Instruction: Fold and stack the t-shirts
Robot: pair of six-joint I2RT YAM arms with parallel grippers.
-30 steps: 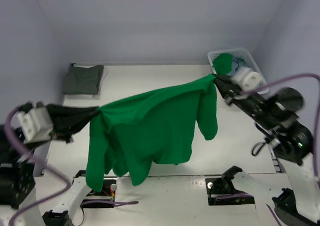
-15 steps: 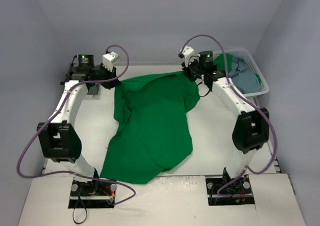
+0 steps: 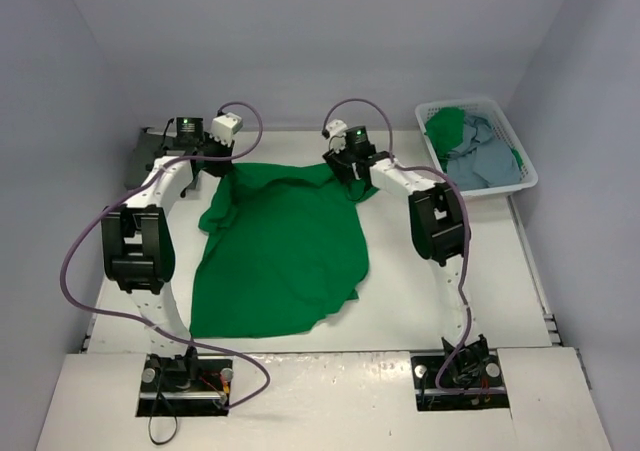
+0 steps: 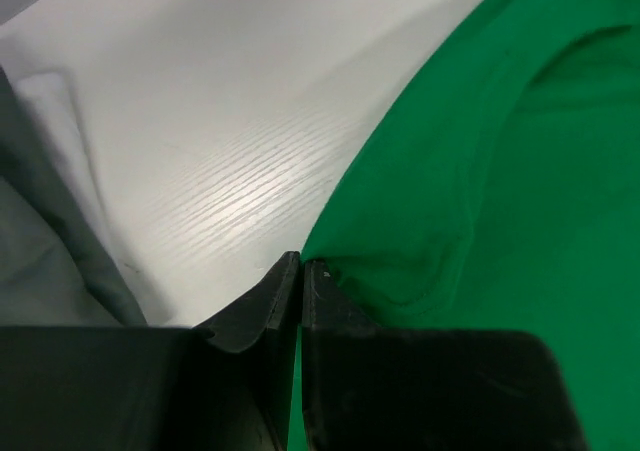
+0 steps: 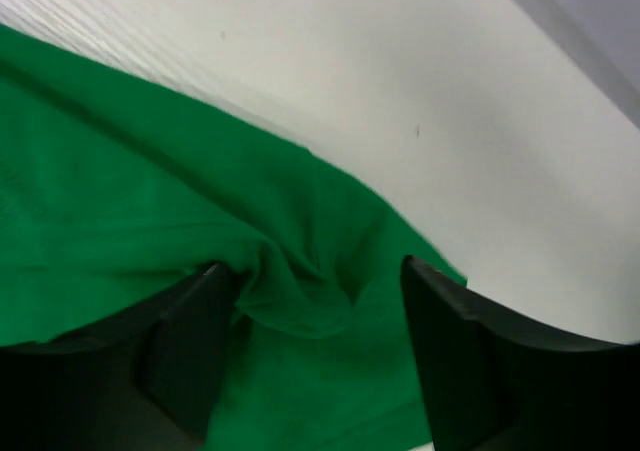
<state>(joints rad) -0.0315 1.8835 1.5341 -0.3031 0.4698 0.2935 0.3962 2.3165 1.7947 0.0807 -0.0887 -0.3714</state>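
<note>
Bare white table (image 3: 470, 291) lies open right of and in front of the green t-shirt (image 3: 280, 251), which is spread flat at centre. Both arms reach to the far side, elbows bent. The left gripper (image 4: 300, 267) pinches the shirt's far-left edge; the right gripper (image 5: 318, 293) gapes over its bunched far-right corner. A basket (image 3: 527, 176) stands far right, a folded dark shirt (image 3: 143, 161) far left.
</note>
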